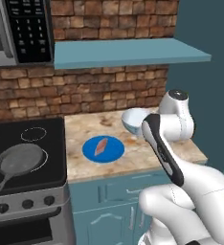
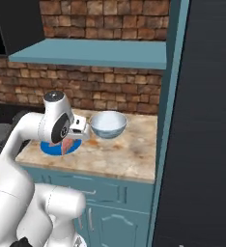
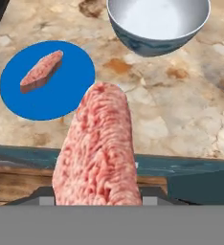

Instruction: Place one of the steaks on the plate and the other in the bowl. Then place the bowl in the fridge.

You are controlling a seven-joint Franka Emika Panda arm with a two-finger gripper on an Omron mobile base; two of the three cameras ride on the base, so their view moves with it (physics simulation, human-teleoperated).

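Note:
My gripper [image 2: 70,139] hangs over the counter's front edge, shut on one steak [image 3: 98,148], a pinkish-red slab that sticks out long in the hand view. The other steak [image 3: 41,72] lies on the blue plate [image 3: 61,98], to the left of the held one. The white bowl [image 3: 157,21] stands empty on the counter, beyond and to the right of the held steak. In the left base view the plate [image 1: 111,152] with its steak [image 1: 101,146] sits left of the bowl [image 1: 132,119], and my arm covers the gripper. The black fridge [image 2: 206,120] stands closed at the right.
A black stove [image 1: 23,143] with a dark frying pan [image 1: 18,160] sits left of the counter [image 2: 124,149]. A teal shelf [image 1: 128,51] hangs over the counter and a microwave [image 1: 18,28] over the stove. A teal cabinet side [image 2: 165,106] separates counter and fridge.

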